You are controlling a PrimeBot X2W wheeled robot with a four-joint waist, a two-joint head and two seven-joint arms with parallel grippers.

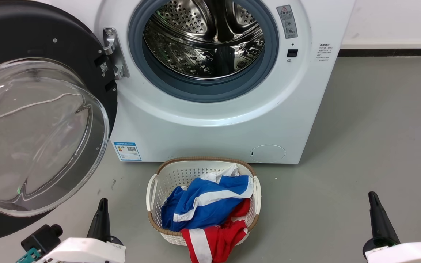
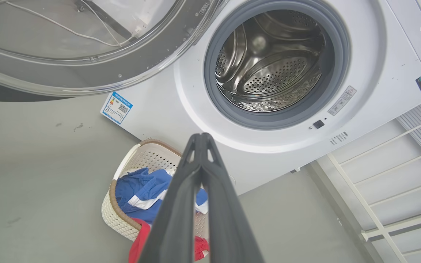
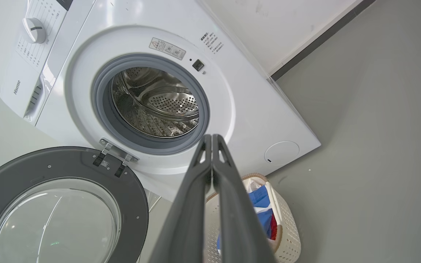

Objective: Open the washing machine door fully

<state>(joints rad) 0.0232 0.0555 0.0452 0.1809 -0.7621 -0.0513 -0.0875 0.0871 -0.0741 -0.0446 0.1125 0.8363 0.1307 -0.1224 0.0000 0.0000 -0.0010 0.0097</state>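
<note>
The washing machine door is swung wide open to the left of the white machine. Its black disc and clear glass bowl face outward, hanging from the metal hinge. The grey-ringed steel drum mouth is uncovered. My left gripper is low, just below the door's lower edge and apart from it. In its wrist view it is shut, with nothing held, under the door. My right gripper hovers over bare floor at lower right, also shut and not holding anything, with the door at that view's lower left.
A white laundry basket with blue, white and red clothes stands on the grey floor right before the machine, between my two grippers. A small round white flap is at the machine's lower right. A white rack stands beside the machine.
</note>
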